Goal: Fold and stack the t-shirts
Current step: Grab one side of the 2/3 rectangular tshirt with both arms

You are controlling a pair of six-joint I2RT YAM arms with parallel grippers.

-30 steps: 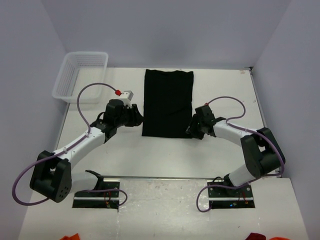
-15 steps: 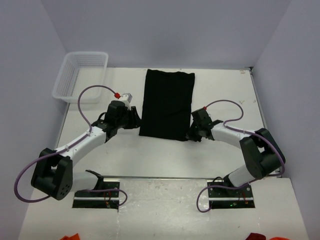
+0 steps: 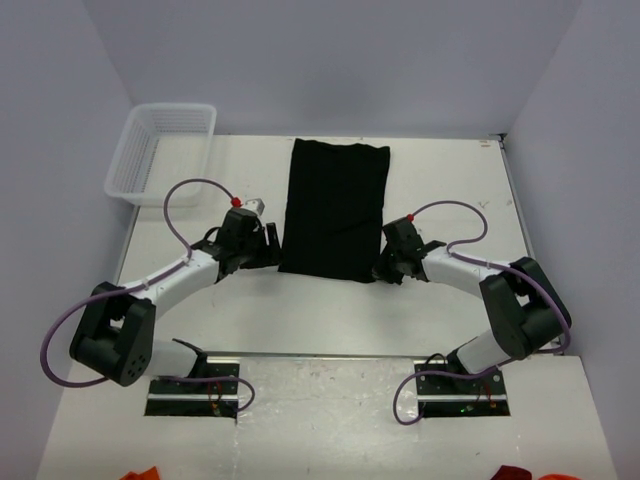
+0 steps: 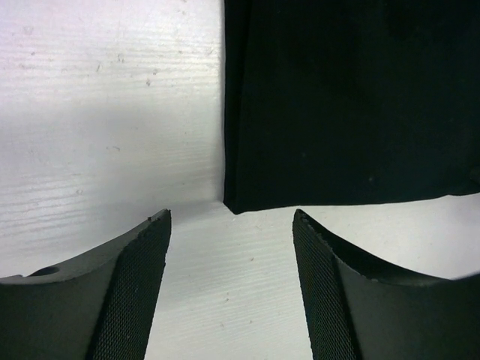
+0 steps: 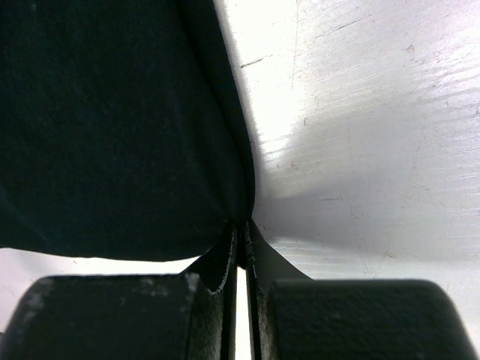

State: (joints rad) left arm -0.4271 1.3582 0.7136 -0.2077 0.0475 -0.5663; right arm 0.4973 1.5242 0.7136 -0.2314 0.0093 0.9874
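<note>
One black t-shirt (image 3: 335, 208) lies folded into a long strip in the middle of the table. My left gripper (image 3: 268, 240) is open and empty just left of the strip's near left corner (image 4: 234, 204), its fingers (image 4: 139, 277) apart above the bare table. My right gripper (image 3: 384, 262) is at the near right corner and is shut on the shirt's edge (image 5: 241, 214), pinching the cloth (image 5: 112, 127) between its tips.
A white mesh basket (image 3: 165, 150) stands at the back left. The white table (image 3: 450, 190) shows to the right of the shirt and in front of it. Orange-red cloth bits (image 3: 140, 473) show at the bottom edge.
The shirt's near edge has been nudged left by the right gripper. The left gripper has slid in close to the near left corner and lowered.
</note>
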